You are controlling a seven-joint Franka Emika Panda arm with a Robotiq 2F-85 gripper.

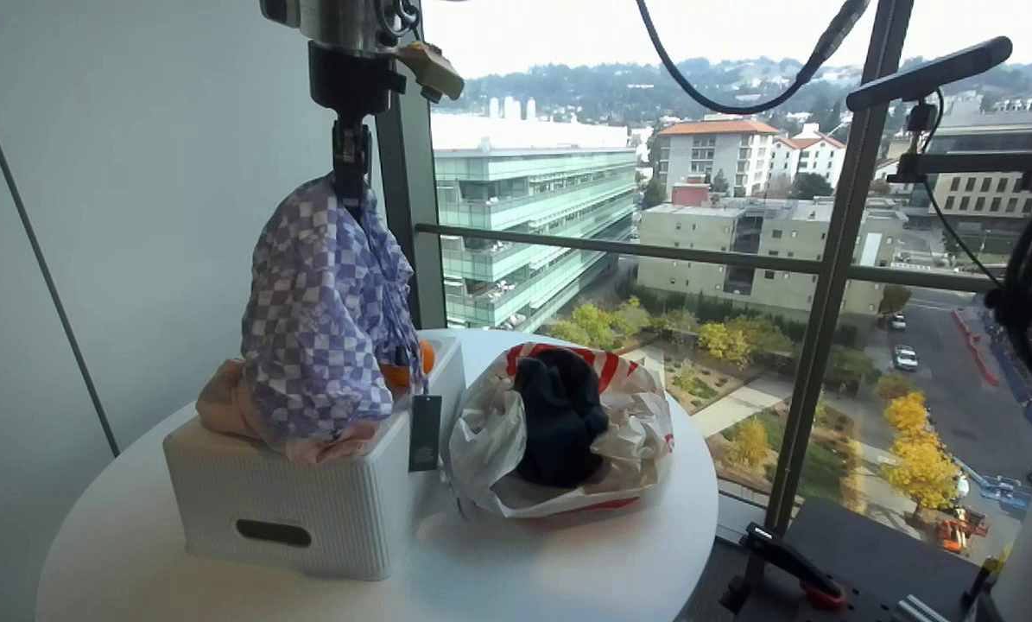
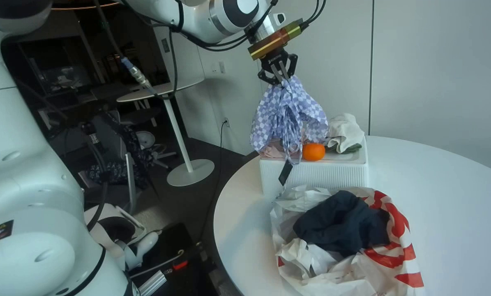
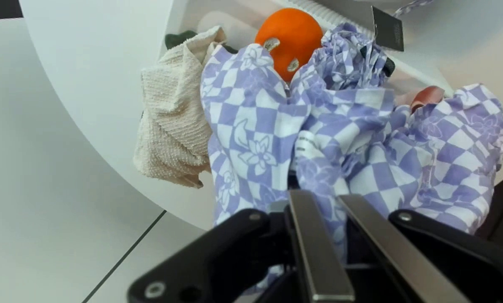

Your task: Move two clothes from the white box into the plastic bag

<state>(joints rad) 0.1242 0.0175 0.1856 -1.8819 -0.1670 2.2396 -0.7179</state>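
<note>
The blue-purple and white checked garment [image 1: 308, 320] hangs from my gripper [image 1: 351, 186] over the white box [image 1: 213, 492]. In an exterior view the gripper [image 2: 281, 77] is shut on the garment's top [image 2: 270, 119]. In the wrist view a fold of the garment [image 3: 257, 139] lies between the fingertips [image 3: 320, 197]. Its lower end hangs at the box's rim [image 2: 331, 161]; I cannot tell whether it touches what lies there. A black tag [image 1: 425, 432] dangles from it outside the box, toward the bag. The dark navy garment [image 1: 559, 415] lies in the open plastic bag [image 1: 485, 432], also seen in an exterior view [image 2: 286, 213].
In the box are an orange item [image 2: 313, 151], a whitish-beige cloth [image 2: 344, 133] and a pale pink-beige cloth [image 1: 222, 402]. The box and bag stand close together on a round white table [image 1: 654, 536]. A white wall [image 2: 331, 53] rises behind the box.
</note>
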